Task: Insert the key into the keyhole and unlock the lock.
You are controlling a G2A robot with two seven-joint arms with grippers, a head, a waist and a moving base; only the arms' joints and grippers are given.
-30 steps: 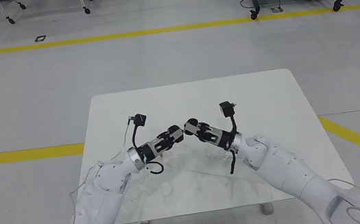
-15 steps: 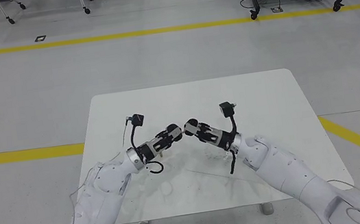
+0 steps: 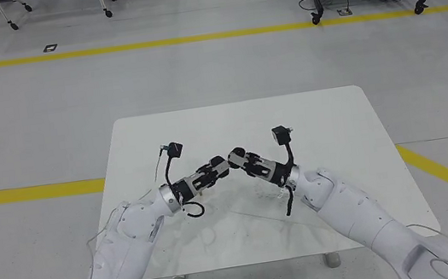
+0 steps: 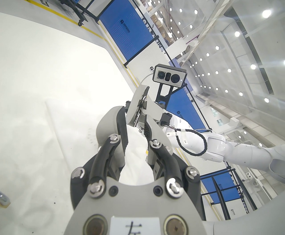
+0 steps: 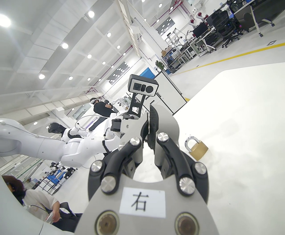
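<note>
Near the right end effector lies a lock.

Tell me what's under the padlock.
The padlock lies on the white table, with a thin shadow at its edge. Its brass body covers the patch directly beneath it, so whether anything small sits there cannot be seen.

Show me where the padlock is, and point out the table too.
padlock [image 5: 199,151]: right wrist view, on its brass body, below the silver shackle.
table [image 3: 334,124]: top view, on a bare part of the white top, toward the far corner.
</note>
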